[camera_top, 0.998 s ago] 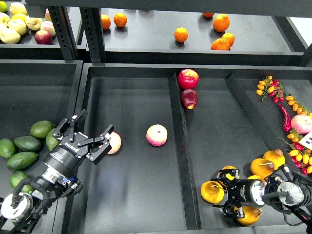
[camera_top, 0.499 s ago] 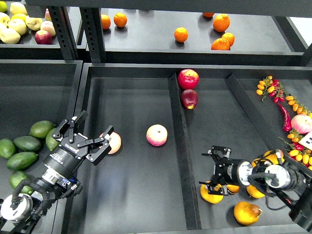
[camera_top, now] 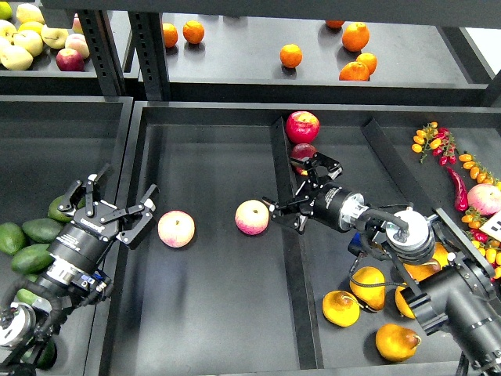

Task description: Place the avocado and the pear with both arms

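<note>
Several green avocados lie in the left bin; a darker one [camera_top: 43,229] is just left of my left gripper [camera_top: 117,196]. That gripper is open and empty and hovers over the divider between the avocados and a peach [camera_top: 176,229]. Part of the avocado pile is hidden behind my left arm. A roundish golden-yellow pear [camera_top: 342,308] with brown blotches lies in the right bin at the front, among other yellow-orange pears [camera_top: 397,342]. My right gripper [camera_top: 290,189] is open and empty. It is above the middle divider, just right of a second peach [camera_top: 252,217] and far from the pears.
A red apple [camera_top: 302,125] and a darker one [camera_top: 304,153] sit behind my right gripper. Raised dividers [camera_top: 291,266] separate the bins. Peppers and small tomatoes [camera_top: 458,184] lie at the far right. Oranges [camera_top: 290,55] and apples [camera_top: 69,59] are on the upper shelf.
My right gripper left the pears at the front right and swung up-left to the divider beside the peach, empty. My left gripper drew back left from the other peach toward the avocados.
</note>
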